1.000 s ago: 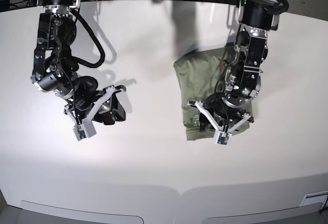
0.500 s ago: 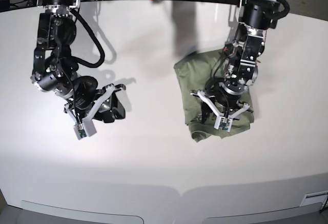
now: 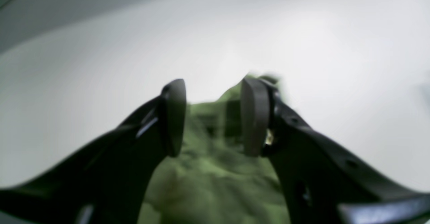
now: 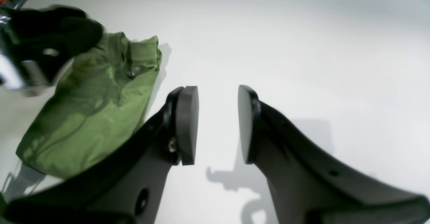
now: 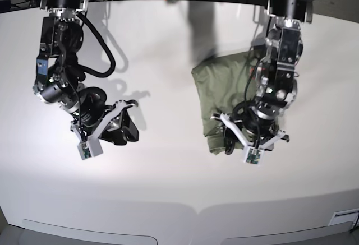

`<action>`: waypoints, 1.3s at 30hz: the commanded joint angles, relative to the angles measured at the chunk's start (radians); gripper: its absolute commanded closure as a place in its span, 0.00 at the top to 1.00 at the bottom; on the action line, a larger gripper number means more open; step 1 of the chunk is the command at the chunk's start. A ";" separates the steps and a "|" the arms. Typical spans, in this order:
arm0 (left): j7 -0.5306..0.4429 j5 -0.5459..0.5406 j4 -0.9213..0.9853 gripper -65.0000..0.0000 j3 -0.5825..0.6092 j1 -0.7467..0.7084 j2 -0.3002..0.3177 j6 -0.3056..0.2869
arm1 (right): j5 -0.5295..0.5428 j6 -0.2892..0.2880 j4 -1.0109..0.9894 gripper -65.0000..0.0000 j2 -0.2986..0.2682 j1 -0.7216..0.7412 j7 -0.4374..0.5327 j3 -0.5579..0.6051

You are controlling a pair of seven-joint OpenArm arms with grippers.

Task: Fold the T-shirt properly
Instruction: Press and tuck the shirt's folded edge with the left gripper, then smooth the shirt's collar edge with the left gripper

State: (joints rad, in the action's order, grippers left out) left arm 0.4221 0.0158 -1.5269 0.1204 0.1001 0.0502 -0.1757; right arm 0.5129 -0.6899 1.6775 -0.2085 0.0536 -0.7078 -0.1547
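place: robotics lab | evidence: bare white table (image 5: 168,194), two mounted arms, cables

The T-shirt (image 5: 216,85) is an olive-green one, wrinkled and folded into a broad, rough rectangle on the white table — it lies toward the right side in the base view. Its near end is bunched and lumpy, partly hidden under an arm.

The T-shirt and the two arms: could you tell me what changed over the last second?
The left gripper rose a little above the T-shirt's near edge, jaws apart. The near hem shifted slightly. The right gripper stayed open over bare table.
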 commanded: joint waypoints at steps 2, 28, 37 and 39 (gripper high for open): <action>-0.004 -0.018 -0.087 0.39 -0.002 -0.048 0.027 0.003 | 0.014 -0.008 0.020 0.31 -0.008 0.018 0.026 -0.002; -0.457 0.063 0.186 0.39 -0.002 -0.299 0.083 0.007 | 0.015 -0.008 0.020 0.31 -0.007 0.015 0.003 -0.002; -0.354 0.042 -0.089 0.39 -0.002 -0.299 0.080 0.007 | 0.015 -0.008 0.020 0.31 -0.007 0.016 0.003 -0.002; -0.338 -0.014 -0.139 0.39 -0.002 -0.299 0.080 0.007 | 0.015 -0.008 0.020 0.31 -0.007 0.016 0.003 -0.002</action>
State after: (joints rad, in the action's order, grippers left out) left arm 0.1066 -0.0010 -1.6497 0.1192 -0.2070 0.1303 -0.1680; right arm 0.5072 -0.6899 1.6775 -0.2085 0.0502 -0.7311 -0.1547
